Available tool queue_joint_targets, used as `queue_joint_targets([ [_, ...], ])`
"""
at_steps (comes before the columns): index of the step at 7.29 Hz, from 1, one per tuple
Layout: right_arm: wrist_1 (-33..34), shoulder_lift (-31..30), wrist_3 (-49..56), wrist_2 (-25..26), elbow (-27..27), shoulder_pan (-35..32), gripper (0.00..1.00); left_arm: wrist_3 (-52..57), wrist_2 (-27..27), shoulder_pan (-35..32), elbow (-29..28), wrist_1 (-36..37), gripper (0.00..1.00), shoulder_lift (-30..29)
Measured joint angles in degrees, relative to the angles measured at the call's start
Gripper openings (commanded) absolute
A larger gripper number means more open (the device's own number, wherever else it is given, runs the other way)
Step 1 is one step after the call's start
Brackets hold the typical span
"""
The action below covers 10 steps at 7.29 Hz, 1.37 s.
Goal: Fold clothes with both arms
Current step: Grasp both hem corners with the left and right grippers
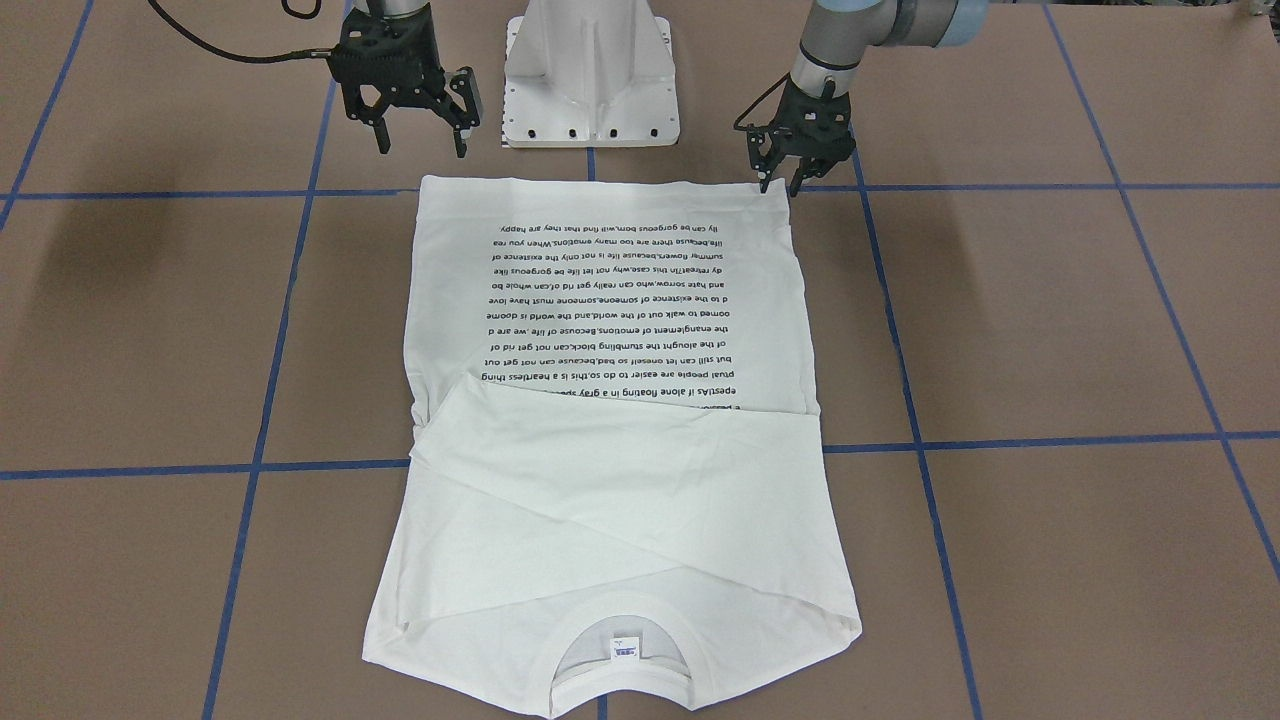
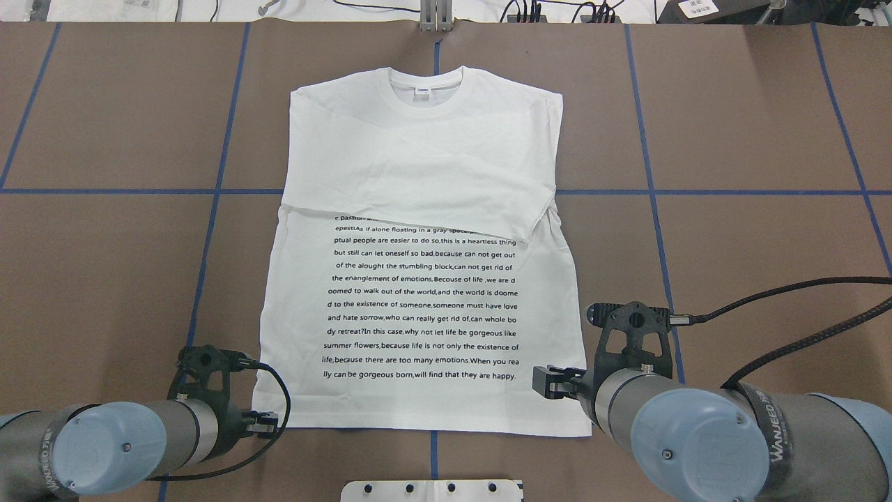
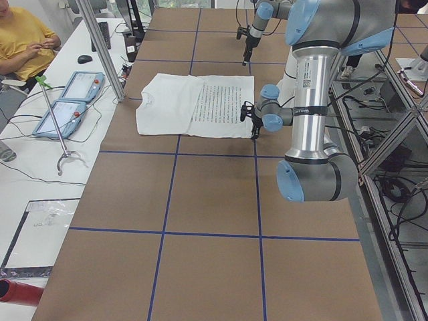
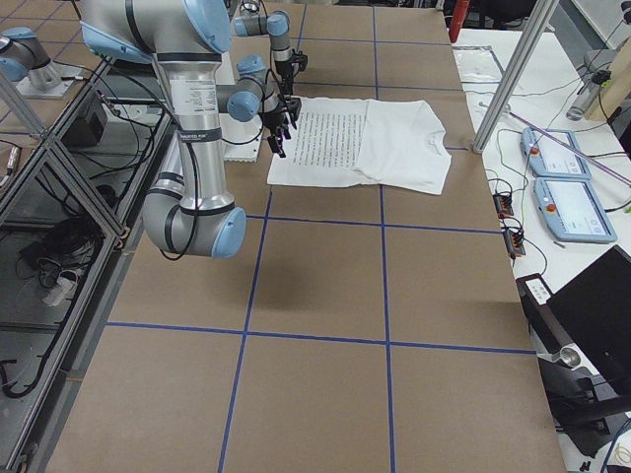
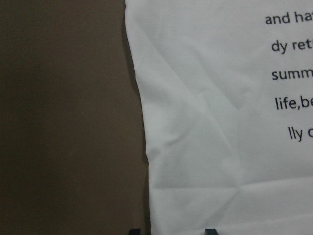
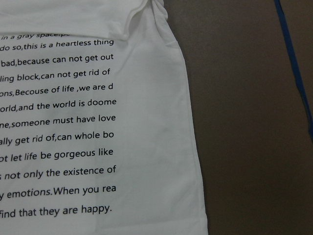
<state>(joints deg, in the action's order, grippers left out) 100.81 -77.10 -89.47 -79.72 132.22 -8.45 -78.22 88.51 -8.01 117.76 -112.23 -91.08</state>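
The white T-shirt [image 1: 610,480] lies flat on the brown table with its printed text [image 2: 424,303] face up. Its sleeves are folded across the chest; the collar [image 2: 426,87] is on the far side from the robot and the hem on the near side. My left gripper [image 1: 778,186] is low at the hem corner on its side. Its fingertips [image 5: 210,231] stand apart, with the shirt's edge between them, and it is half open and closing. My right gripper [image 1: 422,148] hangs open just off the other hem corner, raised above the table and holding nothing.
The white pedestal base [image 1: 590,80] stands between the arms, just behind the hem. Blue tape lines [image 1: 1000,440] cross the table. At a side desk, a seated person [image 3: 23,37] is next to two teach pendants [image 3: 67,100]. Brown tabletop surrounds the shirt.
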Motion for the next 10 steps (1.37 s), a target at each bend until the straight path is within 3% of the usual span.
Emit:
queue_joint_targets([
  [4,-0.66,-2.89,0.06,0.98,-0.52,0.96,0.97,0.01,-0.12,0.11,1.42,-0.04,0.00,-0.03],
  [6,-7.38,-6.04,-0.91,4.68,-3.32,3.28,0.74,0.07,-0.02,0.07,3.05,-0.01,0.00,-0.11],
  [8,-14.67,-8.14,-4.48,9.11,-7.47,6.24,0.59,0.09,0.09,-0.07,4.23,-0.02,0.00,-0.09],
  [10,-16.06,-8.50,-8.11,13.05,-9.08,9.83,0.58,0.05,0.20,-0.18,5.52,-0.08,0.00,0.02],
])
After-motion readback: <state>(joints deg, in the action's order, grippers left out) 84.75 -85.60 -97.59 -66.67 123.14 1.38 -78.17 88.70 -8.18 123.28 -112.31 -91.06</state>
